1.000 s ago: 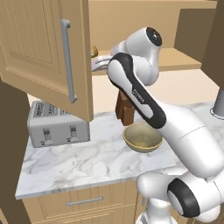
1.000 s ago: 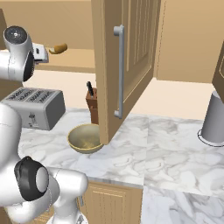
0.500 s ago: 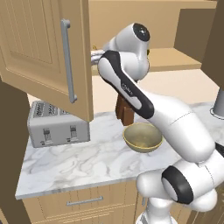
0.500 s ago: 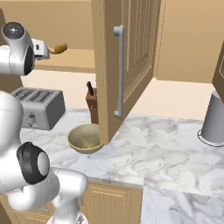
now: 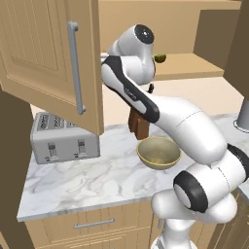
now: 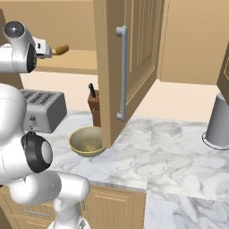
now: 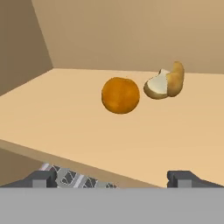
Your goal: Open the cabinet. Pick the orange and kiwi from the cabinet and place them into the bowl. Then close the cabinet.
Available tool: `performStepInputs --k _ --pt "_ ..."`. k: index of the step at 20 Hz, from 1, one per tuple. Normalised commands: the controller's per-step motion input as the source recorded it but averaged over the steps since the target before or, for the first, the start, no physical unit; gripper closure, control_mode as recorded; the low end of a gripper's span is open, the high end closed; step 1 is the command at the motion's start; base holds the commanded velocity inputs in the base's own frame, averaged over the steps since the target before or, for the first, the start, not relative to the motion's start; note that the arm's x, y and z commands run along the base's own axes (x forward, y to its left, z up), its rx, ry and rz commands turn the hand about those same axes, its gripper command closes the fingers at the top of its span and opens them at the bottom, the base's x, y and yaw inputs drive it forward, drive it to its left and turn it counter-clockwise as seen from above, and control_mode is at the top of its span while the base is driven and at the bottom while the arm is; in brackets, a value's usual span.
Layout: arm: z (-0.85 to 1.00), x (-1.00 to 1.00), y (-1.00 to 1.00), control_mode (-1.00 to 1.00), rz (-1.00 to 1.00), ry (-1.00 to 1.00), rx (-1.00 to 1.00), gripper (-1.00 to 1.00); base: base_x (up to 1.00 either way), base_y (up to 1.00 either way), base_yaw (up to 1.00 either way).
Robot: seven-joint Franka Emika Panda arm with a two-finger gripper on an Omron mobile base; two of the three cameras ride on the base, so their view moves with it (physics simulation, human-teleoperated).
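The cabinet stands open, its left door point(image 5: 44, 58) and right door point(image 6: 138, 53) swung out toward me. On its shelf point(image 7: 65, 127) lies the orange point(image 7: 120, 95), straight ahead of my gripper point(image 7: 113, 178) and well beyond it. The gripper is open at the shelf's front edge, fingertips point(image 7: 41, 177) wide apart with nothing between them. The kiwi point(image 5: 159, 58) sits further right on the shelf, past the arm's upper joint. Down on the marble counter, the bowl point(image 5: 158, 153) point(image 6: 87, 141) holds nothing.
A tan-brown bread piece point(image 7: 166, 82) point(image 6: 60, 49) lies just right of the orange. Below the shelf, a knife block point(image 5: 139, 125) stands behind the bowl and a toaster point(image 5: 63, 138) to its left. A grey paper towel roll stands at the counter's right.
The arm's upper joints have swung up and to the left, bringing the hand closer to the shelf edge behind the left door. The jaws stayed open.
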Motion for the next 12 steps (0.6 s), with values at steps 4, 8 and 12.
performStepInputs --k 4,8,12 --pt "0.00 0.39 0.07 -1.00 -0.03 0.00 0.00 -1.00 0.00 0.00 0.00" --pt "0.00 0.37 0.11 -1.00 -0.03 0.00 0.00 -1.00 0.00 0.00 0.00" --pt "0.00 0.27 0.17 -1.00 -0.01 0.01 0.00 -1.00 0.00 0.00 0.00"
